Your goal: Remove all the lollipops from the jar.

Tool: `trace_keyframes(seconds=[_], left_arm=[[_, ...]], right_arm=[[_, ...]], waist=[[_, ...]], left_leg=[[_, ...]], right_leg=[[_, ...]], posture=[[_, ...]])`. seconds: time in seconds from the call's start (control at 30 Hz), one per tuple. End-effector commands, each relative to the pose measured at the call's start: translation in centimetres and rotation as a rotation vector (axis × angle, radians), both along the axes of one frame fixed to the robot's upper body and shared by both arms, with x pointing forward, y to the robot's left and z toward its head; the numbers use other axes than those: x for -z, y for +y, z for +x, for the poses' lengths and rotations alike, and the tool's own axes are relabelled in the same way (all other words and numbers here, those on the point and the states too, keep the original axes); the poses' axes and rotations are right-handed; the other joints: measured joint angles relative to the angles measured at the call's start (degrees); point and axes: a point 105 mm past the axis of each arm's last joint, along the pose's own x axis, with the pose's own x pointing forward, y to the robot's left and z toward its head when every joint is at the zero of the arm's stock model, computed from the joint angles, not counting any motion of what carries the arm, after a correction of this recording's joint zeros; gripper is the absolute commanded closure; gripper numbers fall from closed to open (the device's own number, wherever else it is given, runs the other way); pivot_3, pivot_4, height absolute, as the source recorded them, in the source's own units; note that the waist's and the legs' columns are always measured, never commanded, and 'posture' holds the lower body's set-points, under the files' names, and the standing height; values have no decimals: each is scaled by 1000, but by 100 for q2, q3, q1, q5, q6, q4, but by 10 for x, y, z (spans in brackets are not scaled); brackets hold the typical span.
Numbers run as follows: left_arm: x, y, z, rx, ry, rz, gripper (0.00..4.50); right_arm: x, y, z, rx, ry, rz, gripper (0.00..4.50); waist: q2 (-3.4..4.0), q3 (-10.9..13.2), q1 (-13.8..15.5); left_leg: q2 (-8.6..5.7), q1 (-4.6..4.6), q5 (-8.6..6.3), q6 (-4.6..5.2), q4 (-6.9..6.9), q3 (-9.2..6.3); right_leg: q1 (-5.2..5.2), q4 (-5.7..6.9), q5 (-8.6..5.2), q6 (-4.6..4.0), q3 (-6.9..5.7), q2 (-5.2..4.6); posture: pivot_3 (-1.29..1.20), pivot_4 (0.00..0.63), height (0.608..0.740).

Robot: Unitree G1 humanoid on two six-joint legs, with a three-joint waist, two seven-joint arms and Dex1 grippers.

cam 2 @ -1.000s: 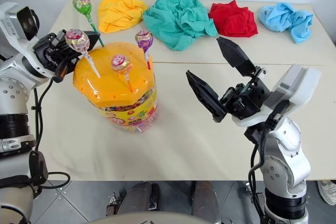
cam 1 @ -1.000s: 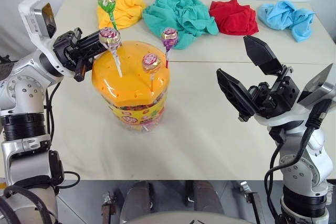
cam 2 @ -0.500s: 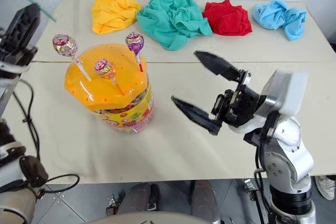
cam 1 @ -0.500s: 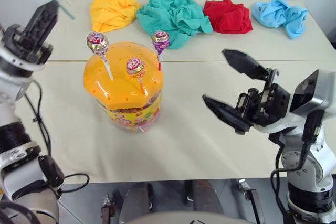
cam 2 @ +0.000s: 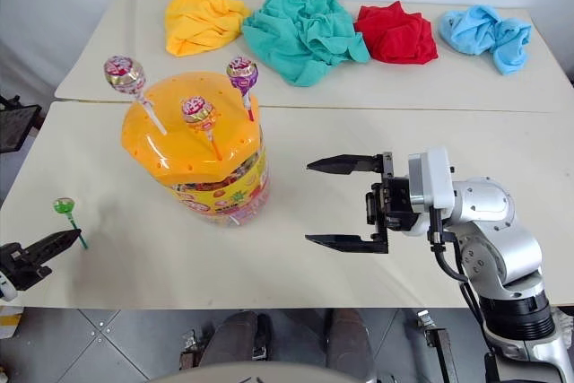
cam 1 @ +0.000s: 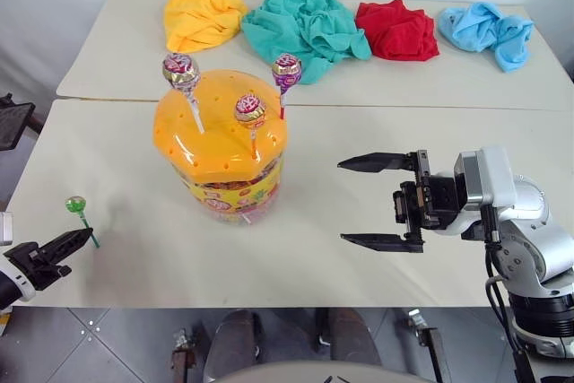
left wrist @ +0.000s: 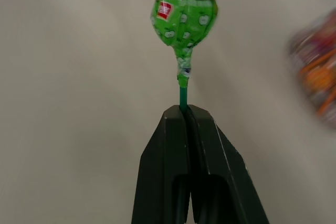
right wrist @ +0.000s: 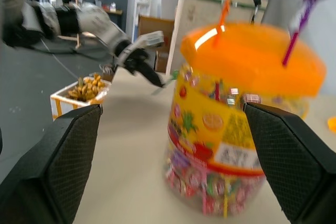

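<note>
L gripper (left wrist: pixel 188 109) pinched on green lollipop (left wrist: pixel 184 11) stick, candy above fingertips. R gripper (cam 1: pixel 377 202) spread wide, beside jar (cam 1: pixel 220 145), apart.

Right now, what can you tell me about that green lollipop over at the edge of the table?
The green lollipop is a small round candy in a shiny green printed wrapper, twisted tight below the ball, on a thin green stick. It leans well over, ball end higher. The left tool is shut on the stick just under the wrapper, so the candy sticks out past the black fingers. It is held over the near left edge of the table, well apart from the jar.
</note>
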Motion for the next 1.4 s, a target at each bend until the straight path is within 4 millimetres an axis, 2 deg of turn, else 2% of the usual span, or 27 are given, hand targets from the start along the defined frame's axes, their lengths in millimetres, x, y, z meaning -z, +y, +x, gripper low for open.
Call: trace_keyframes(seconds=[0.03, 0.17, 0.3, 0.37, 0.47, 0.53, 0.6, 0.77, 0.83, 0.93, 1.03, 1.27, 1.4], left_arm=[[3, 2, 1, -11, 14, 49, 3822], [-8, 13, 4, 4, -43, 114, 2635], [-41, 25, 9, 107, -184, 265, 1414], [-69, 25, 10, 176, -302, 288, 1414], [-94, 15, 7, 317, -389, 294, 1414], [-104, -3, 3, 467, -400, 300, 1414], [-121, -36, 2, 660, -433, 269, 1414], [-186, -100, 27, 850, -803, 139, 1414], [-201, -127, 32, 927, -891, 92, 1414], [-207, -155, 30, 1044, -899, 23, 1414], [-188, -175, 27, 1173, -799, 17, 1414], [-183, -184, 27, 1233, -780, -43, 1414], [-183, -182, 33, 1213, -797, -49, 2131]], right_arm=[[-1, -3, -13, -22, -41, -14, 0], [-5, -4, -14, 12, -71, 24, 0], [-25, -6, -13, 81, -54, 155, 0], [-36, -11, -13, 127, -37, 224, 0], [-53, -21, -9, 202, -12, 327, 0], [-63, -29, -8, 232, -7, 373, 0], [-73, -35, -8, 251, -16, 403, 0], [-74, -35, -10, 265, -51, 395, 0], [-70, -32, -13, 248, -58, 374, 0], [-63, -27, -20, 226, -67, 344, 0], [-50, -22, -23, 228, -57, 307, 0], [-52, -21, -23, 249, -64, 323, 0], [-51, -21, -24, 256, -68, 324, 0]], waist=[[2, 0, -3], [3, 0, -33], [1, -1, -55], [1, 0, -51], [-1, -1, -49], [1, 0, -49], [1, 0, -45], [0, -1, 27], [5, -1, 34], [5, -1, -16], [5, -1, -84], [4, -1, -37], [4, -1, -2]], left_leg=[[-1, 0, 0, 0, -1, 2], [-3, -1, -2, -3, -5, 15], [-2, -1, -2, -8, -5, 34], [0, -1, -5, -10, -5, 37], [1, -5, -9, -11, -5, 39], [0, -1, -15, -6, -5, 51], [0, -1, -19, -2, -5, 61], [4, -2, -15, -6, 1, 95], [1, 5, -14, -6, 1, 103], [-2, 3, -13, -3, 5, 108], [0, 5, -14, -3, 0, 117], [6, 5, -11, -6, 22, 116], [6, 0, -13, -3, 30, 111]], right_leg=[[0, -1, 0, 0, 0, -3], [-6, 12, 0, -2, -3, 0], [-16, 12, 4, -17, -8, 12], [-20, 13, 3, -19, -9, 12], [-22, 10, 3, -19, -15, 12], [-23, 9, 3, -18, -17, 8], [-24, 7, 4, -18, -20, 6], [-19, 10, 5, -16, -20, 13], [-16, 19, 7, -14, -12, 13], [-21, 27, 10, -9, -10, 14], [-27, 25, 10, -8, -7, 22], [-20, 23, 9, -10, 12, 33], [-18, 23, 9, -10, 12, 33]], posture=[[0, 150, 740], [0, 150, 740], [0, 150, 740], [0, 150, 740], [0, 150, 740], [0, 150, 740], [0, 150, 740], [0, 150, 740], [0, 150, 740], [0, 150, 740], [0, 150, 740], [0, 150, 740], [0, 150, 740]])
